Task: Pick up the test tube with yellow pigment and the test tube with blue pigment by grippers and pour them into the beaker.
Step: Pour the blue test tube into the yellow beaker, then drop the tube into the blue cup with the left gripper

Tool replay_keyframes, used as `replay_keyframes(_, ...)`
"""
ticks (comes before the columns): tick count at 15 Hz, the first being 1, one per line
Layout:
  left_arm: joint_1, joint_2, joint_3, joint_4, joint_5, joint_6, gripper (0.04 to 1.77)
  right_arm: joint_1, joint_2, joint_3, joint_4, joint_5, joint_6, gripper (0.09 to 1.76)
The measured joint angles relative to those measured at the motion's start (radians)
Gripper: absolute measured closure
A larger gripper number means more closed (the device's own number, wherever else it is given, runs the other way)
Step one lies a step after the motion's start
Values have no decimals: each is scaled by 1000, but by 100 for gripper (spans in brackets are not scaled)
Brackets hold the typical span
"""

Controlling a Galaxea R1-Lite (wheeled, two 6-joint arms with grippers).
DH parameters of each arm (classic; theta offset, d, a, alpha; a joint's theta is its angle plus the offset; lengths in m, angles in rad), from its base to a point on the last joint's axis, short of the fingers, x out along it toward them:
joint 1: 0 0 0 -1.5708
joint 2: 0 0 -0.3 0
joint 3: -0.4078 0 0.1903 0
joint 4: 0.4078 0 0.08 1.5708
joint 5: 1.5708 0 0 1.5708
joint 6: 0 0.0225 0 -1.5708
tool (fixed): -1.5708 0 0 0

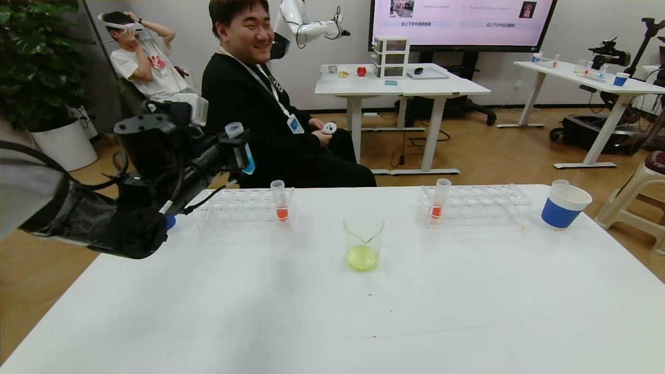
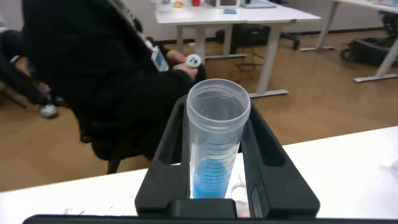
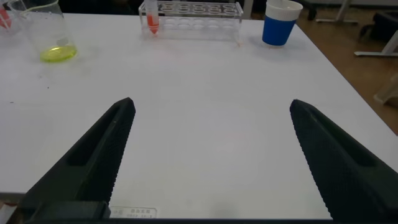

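Observation:
My left gripper (image 1: 236, 149) is shut on the test tube with blue pigment (image 1: 243, 149) and holds it about upright in the air, above the left end of the left tube rack (image 1: 228, 206). The left wrist view shows the open-topped tube (image 2: 214, 143) between the black fingers (image 2: 266, 155), with blue liquid at its bottom. The beaker (image 1: 363, 241) stands mid-table with yellow-green liquid in its bottom; it also shows in the right wrist view (image 3: 48, 34). No tube with yellow liquid shows. My right gripper (image 3: 211, 104) is open and empty over bare table, out of the head view.
An orange-red tube (image 1: 279, 200) stands in the left rack. Another (image 1: 439, 198) stands in the right rack (image 1: 483, 202). A blue-and-white paper cup (image 1: 564, 206) sits at the far right of the table. A seated person (image 1: 260, 104) is just behind the table's far edge.

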Motion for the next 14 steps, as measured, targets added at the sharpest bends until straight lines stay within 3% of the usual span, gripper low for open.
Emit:
replay_keyframes(2, -64, -9, -28, 5, -50, 11, 131, 0, 0, 0, 0, 0, 0, 11)
replay_keyframes(4, -119, -6, -41, -7, -158, 73, 131, 0, 0, 0, 0, 0, 0, 11)
replay_keyframes(8, -188, 62, -55, -178, -352, 190, 131, 0, 0, 0, 0, 0, 0, 11)
replay_keyframes(14, -233, 164, -93, -198, -487, 529, 131, 0, 0, 0, 0, 0, 0, 11)
